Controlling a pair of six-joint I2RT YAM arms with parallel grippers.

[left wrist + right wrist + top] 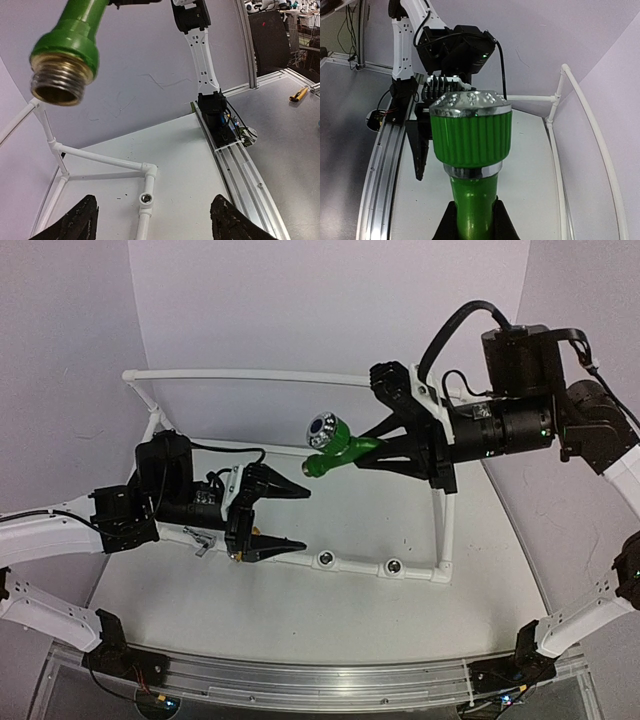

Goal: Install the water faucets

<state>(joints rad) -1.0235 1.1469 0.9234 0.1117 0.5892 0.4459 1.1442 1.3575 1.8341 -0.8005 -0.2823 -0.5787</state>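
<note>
Right gripper point(378, 448) holding the green faucet point(340, 448) mid-air over the frame point(250, 375).
Left gripper point(300, 517) is waiting wide open nearby (threads facing it); the thin pinch on the spout is risking a slip during any handover.

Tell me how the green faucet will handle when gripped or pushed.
Probably stiff: the green faucet juts sideways from the right tool without sagging. Likely heavy for its size, given its metal threaded end. Its round body could roll if set down; the ribbed cap should resist slipping.
</note>
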